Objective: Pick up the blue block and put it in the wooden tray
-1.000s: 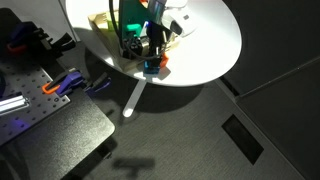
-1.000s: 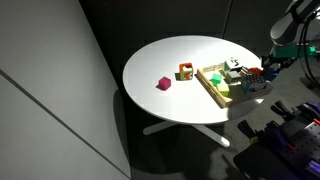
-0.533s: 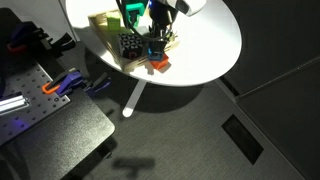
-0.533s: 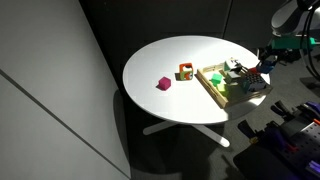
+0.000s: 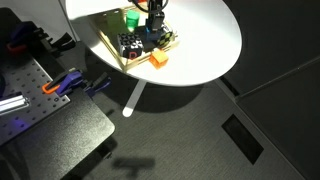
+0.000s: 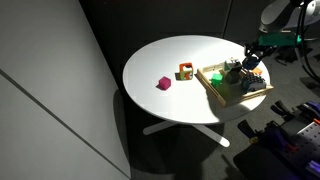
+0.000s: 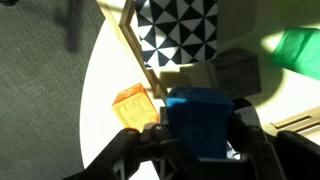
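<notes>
The blue block (image 7: 200, 122) is clamped between my gripper (image 7: 200, 140) fingers; it fills the lower middle of the wrist view. The block hangs above the near rim of the wooden tray (image 7: 134, 45). In both exterior views the gripper (image 5: 151, 30) (image 6: 248, 68) is over the tray (image 5: 122, 62) (image 6: 213, 90). The held block is hard to make out there.
An orange block (image 7: 134, 106) (image 5: 158, 61) lies on the white table just outside the tray rim. In the tray are a black-and-white patterned cube (image 7: 178, 30) (image 5: 128, 44), a green block (image 5: 131, 18) and a tan cube (image 7: 236, 70). A pink block (image 6: 164, 84) lies farther off on the table.
The gripper has carried the blue block up from beside the orange block near the table edge and moved it over the tray. The orange block stayed in place.
</notes>
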You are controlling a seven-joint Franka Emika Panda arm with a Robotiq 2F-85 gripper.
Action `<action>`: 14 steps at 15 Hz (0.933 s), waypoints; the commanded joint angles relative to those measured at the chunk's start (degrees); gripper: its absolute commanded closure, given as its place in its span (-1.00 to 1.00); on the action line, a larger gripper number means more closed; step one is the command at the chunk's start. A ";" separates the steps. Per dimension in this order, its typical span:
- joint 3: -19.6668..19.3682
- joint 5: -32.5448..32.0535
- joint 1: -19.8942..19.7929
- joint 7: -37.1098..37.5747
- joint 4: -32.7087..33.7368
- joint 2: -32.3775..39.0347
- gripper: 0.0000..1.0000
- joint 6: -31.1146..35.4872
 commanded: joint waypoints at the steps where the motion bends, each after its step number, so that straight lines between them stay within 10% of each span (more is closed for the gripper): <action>1: 2.12 0.91 1.16 1.64 1.60 0.37 0.39 1.37; 3: 2.82 0.88 1.84 2.13 2.00 0.71 0.39 2.56; 4: 2.82 0.56 2.29 2.62 2.11 0.87 -0.57 3.16; 7: 2.87 0.53 2.78 3.12 2.28 1.27 -0.93 4.34; 14: 2.56 0.61 1.41 1.00 1.26 -0.48 -1.00 0.18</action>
